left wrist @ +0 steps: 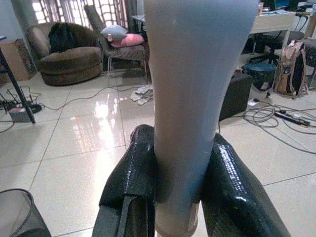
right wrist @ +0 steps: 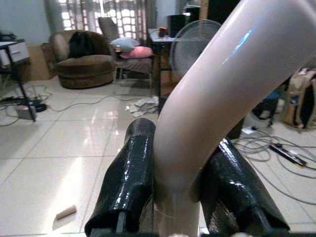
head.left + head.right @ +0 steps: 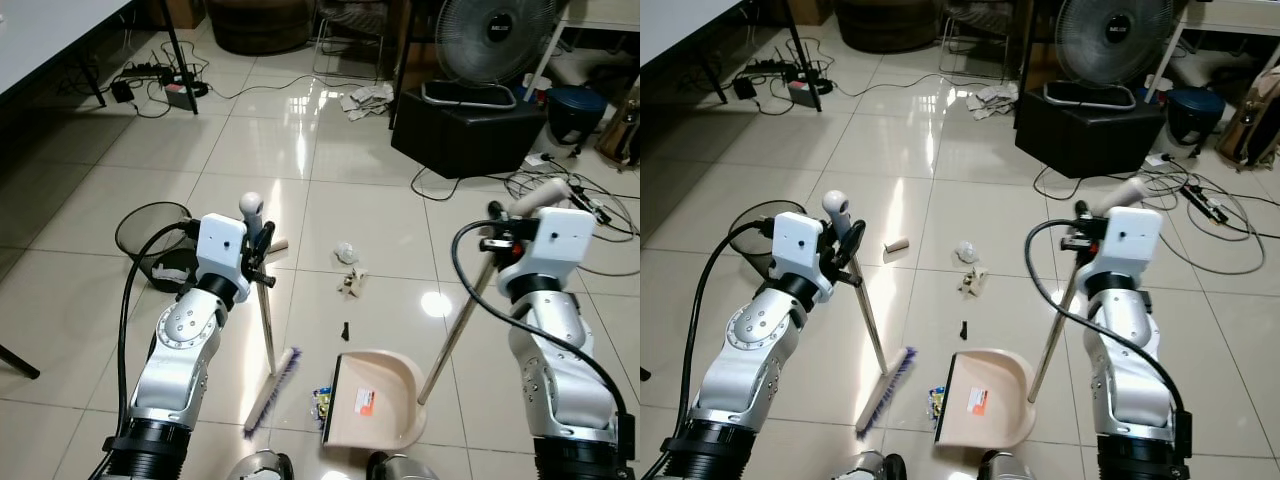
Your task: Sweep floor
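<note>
Left gripper (image 3: 262, 250) clamped tight around the pale grip of the broom (image 3: 268, 340), black fingers (image 1: 129, 182) pressed to either side of the handle. From there, shaft slanting down to purple bristles resting on the tile at about 9 o'clock of the dustpan (image 3: 375, 398). Right gripper (image 3: 497, 240) closed just as firmly on the bent top of the dustpan handle (image 3: 455, 335), pan sitting flat on the floor between the two arms, an orange label on its tray. Tucked against the pan's left edge, a small colourful wrapper (image 3: 322, 403), possibly a sweet packet, too small to tell. At 12 o'clock of the pan, a dark fleck (image 3: 345, 330), then torn paper bits (image 3: 350, 284) and a crumpled white wad (image 3: 345, 252). At 11 o'clock, a cardboard tube (image 3: 897, 244). Beyond the left arm, at 9 o'clock, a black mesh bin (image 3: 150, 235). Farther off at 1 o'clock, a standing fan (image 3: 492, 40) on a black box, cables trailing beside it.
</note>
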You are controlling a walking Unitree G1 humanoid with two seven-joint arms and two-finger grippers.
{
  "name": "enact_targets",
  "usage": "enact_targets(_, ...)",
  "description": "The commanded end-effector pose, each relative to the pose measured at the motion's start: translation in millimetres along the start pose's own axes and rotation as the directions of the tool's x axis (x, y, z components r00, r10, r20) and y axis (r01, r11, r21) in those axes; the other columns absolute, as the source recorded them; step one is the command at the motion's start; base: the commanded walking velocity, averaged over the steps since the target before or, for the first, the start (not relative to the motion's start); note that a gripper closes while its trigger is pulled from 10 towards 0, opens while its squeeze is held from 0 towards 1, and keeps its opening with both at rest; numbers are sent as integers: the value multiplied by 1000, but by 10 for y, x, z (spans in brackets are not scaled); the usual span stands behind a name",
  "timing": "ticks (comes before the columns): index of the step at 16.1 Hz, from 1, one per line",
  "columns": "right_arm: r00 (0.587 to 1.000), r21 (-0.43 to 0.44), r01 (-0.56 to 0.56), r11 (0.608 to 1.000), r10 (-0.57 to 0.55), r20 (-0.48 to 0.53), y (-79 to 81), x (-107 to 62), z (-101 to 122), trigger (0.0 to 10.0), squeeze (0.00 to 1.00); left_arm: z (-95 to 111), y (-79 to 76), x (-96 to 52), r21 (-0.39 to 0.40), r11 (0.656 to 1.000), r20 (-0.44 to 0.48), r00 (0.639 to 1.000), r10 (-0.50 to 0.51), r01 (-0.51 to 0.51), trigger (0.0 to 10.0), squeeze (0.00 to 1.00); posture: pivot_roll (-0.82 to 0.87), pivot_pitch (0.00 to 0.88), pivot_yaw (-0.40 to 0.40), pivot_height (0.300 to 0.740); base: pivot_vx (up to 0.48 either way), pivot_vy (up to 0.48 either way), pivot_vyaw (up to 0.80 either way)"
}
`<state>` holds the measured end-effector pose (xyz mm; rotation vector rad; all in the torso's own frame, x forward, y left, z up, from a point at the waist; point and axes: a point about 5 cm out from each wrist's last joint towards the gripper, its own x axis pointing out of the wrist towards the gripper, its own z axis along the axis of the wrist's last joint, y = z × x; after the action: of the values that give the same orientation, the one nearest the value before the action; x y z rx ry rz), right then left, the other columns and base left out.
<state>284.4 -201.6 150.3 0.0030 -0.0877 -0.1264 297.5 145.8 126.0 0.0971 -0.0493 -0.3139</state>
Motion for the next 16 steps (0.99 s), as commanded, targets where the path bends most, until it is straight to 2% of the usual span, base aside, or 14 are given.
enact_targets(1, 999, 9, 2, 1000, -2, 33, -3, 38, 74, 10000, 0, 89, 16, 39, 15, 1000, 38, 999, -3, 3, 10000, 0, -40, 81, 24, 740, 0, 0, 0)
enact_targets(12, 994, -90, 101, 991, -96, 56, -164, 9, 65, 10000, 0, 107, -12, 113, -3, 1000, 34, 999, -14, 14, 10000, 0, -40, 99, 33, 740, 0, 0, 0)
enact_targets(16, 994, -114, 99, 988, -93, 64, -149, -9, 74, 10000, 0, 124, -40, 145, 13, 999, 41, 999, -34, 33, 10000, 0, -38, 101, 33, 740, 0, 0, 0)
